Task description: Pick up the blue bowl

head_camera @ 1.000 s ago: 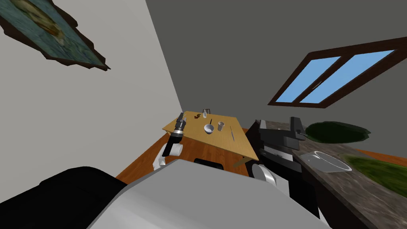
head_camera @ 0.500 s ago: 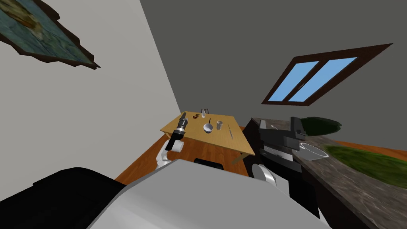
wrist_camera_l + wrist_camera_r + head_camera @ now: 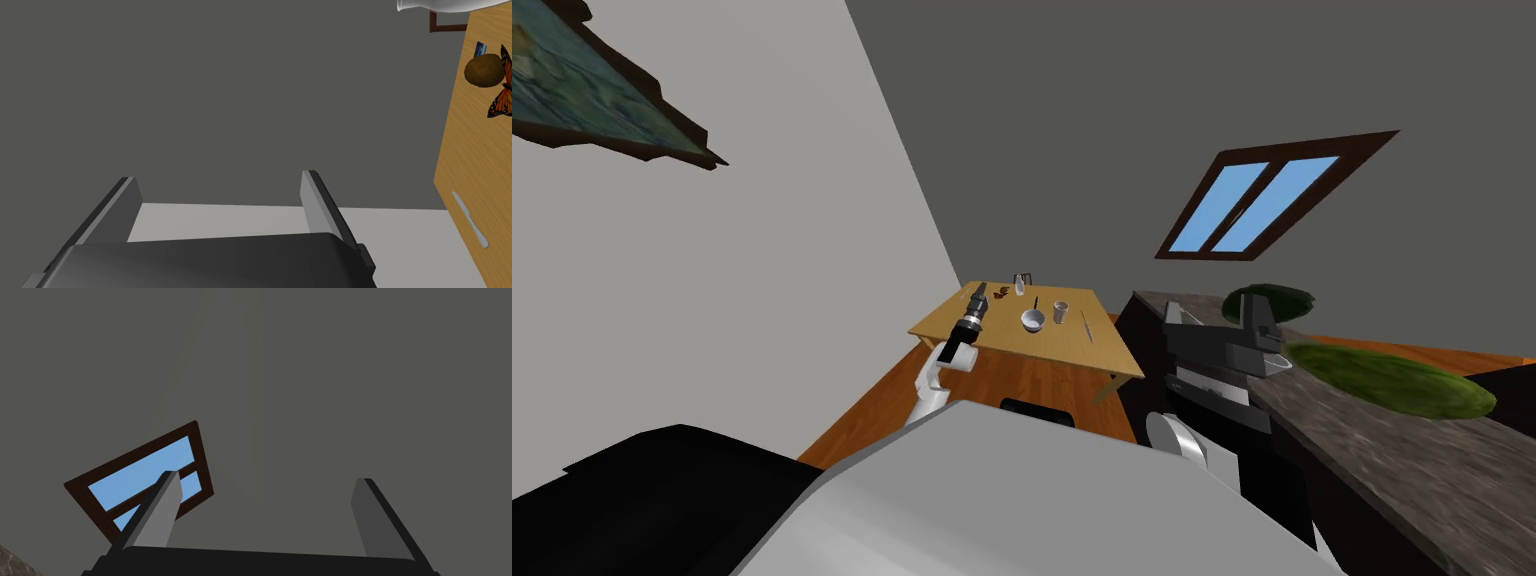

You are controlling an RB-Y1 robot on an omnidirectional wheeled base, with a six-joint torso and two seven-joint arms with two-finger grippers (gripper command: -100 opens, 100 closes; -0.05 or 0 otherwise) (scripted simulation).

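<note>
Premises: a room corner where a pale wall meets a dark grey one, with a wooden table (image 3: 1072, 355) set into it over a wood floor. The bowl (image 3: 1033, 320) stands upright near the middle of the table top; it renders pale, nearly white, rather than blue. A cup (image 3: 1060, 312) stands just beside it on the robot's right, and a knife (image 3: 1086, 326) lies beyond the cup, apart from both. A thin dark item rises just behind the bowl, too small to identify. Assessment: the bowl is judged rigid, light and smooth-walled, likely slippery and possibly breakable. A pinch across the rim, one blade inside and one outside, on the side away from the cup, appears the soundest hold. The left gripper (image 3: 979, 292) is raised in front of the table's left part, still well away from the bowl; its fingers (image 3: 316, 200) stand apart with nothing between them. The right gripper (image 3: 266, 478) is held off on the robot's right, blades likewise spread and empty.
</note>
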